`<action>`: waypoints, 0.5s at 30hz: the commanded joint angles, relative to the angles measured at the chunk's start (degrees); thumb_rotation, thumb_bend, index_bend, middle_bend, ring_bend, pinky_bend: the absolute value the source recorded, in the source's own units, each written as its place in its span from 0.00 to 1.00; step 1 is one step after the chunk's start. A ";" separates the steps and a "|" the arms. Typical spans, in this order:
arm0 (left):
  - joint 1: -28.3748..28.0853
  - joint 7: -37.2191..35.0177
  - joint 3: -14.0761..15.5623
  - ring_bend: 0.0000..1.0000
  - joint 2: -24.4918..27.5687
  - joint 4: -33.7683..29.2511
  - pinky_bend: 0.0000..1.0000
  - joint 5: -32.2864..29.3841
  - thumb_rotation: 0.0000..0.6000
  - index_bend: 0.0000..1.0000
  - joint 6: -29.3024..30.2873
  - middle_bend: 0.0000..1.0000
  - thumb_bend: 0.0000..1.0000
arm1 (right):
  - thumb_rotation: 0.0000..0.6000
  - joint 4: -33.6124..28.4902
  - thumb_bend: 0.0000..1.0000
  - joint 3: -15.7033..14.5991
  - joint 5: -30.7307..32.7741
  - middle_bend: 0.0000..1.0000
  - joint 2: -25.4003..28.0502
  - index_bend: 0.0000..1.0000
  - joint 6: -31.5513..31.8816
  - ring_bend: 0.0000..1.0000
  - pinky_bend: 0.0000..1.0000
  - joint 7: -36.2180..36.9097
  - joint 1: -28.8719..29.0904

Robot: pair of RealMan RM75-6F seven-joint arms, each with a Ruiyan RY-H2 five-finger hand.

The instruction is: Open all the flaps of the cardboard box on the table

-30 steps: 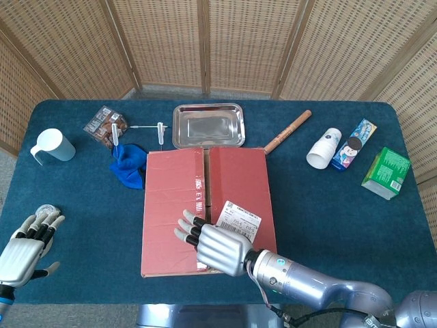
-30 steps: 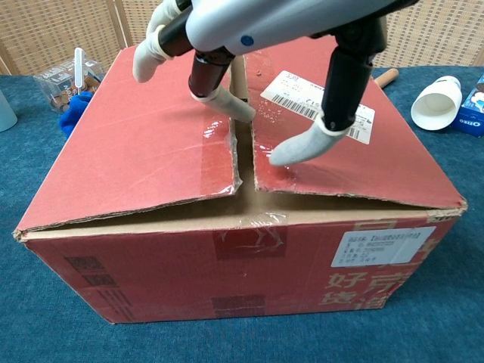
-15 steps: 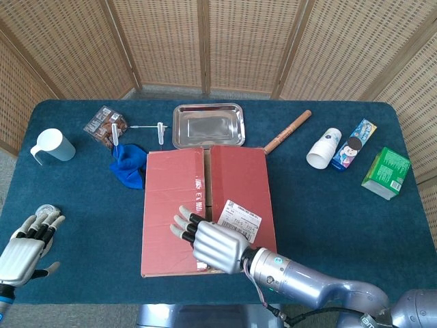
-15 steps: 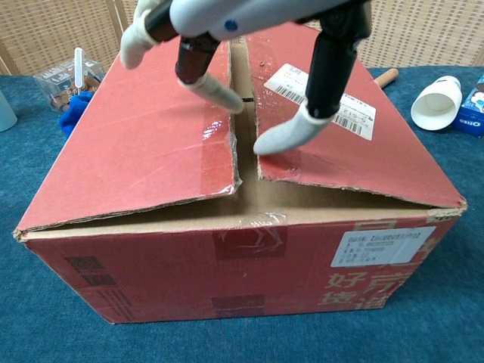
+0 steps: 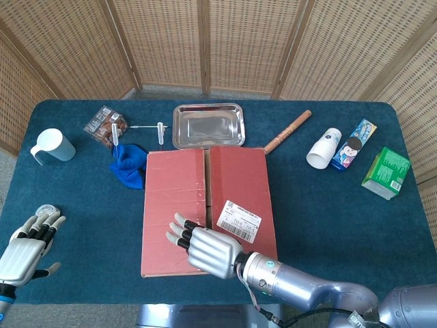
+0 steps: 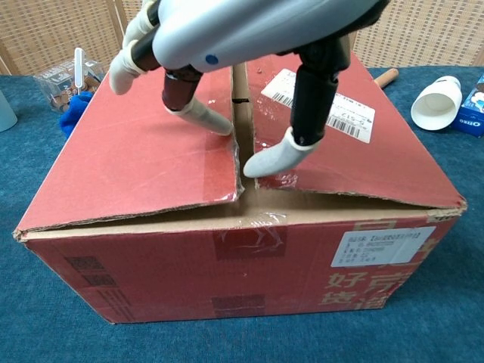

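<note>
Flaps of the cardboard box (image 5: 207, 205) lie closed; my right hand (image 5: 202, 246) rests spread at the centre seam, grasping nothing. Next I hook a fingertip (image 6: 266, 160) under an edge and lift. Left hand (image 5: 27, 247) idles, fingers apart.

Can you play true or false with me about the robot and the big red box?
1. The right hand is over the top of the cardboard box. True.
2. The box flaps are all wide open. False: both top flaps lie down, with just a narrow gap between them.
3. The left hand is holding the white mug. False: it holds nothing, at the table's near left corner, with the mug farther back.
4. A metal tray sits behind the box. True.
5. The paper cup stands upright. False: it lies on its side.
</note>
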 commanded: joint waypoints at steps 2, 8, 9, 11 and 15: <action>-0.04 -0.04 0.00 0.00 -0.01 -0.02 0.00 -0.03 1.00 0.00 -0.07 0.00 0.00 | 0.48 0.00 0.35 -1.98 1.01 0.00 -0.53 0.50 1.66 0.00 0.00 -3.26 0.92; -0.07 -0.09 0.13 0.00 0.00 -0.09 0.00 0.15 1.00 0.00 -0.09 0.00 0.00 | 0.47 0.00 0.35 -3.18 0.39 0.00 -0.52 0.58 2.70 0.00 0.00 -4.46 0.97; -0.06 -0.07 0.14 0.00 0.00 -0.10 0.00 0.16 1.00 0.00 -0.09 0.00 0.00 | 0.48 0.00 0.35 -3.24 0.29 0.00 -0.47 0.59 2.73 0.00 0.00 -4.46 0.96; -0.04 -0.11 0.18 0.00 0.03 -0.17 0.00 0.20 1.00 0.00 -0.04 0.00 0.00 | 0.47 0.00 0.35 -3.37 0.01 0.00 -0.39 0.59 2.76 0.00 0.00 -4.23 0.89; 0.07 -0.07 0.28 0.00 0.11 -0.30 0.00 0.45 1.00 0.00 0.25 0.00 0.00 | 0.48 0.00 0.35 -3.70 -1.12 0.00 -0.12 0.57 2.66 0.00 0.00 -3.61 0.52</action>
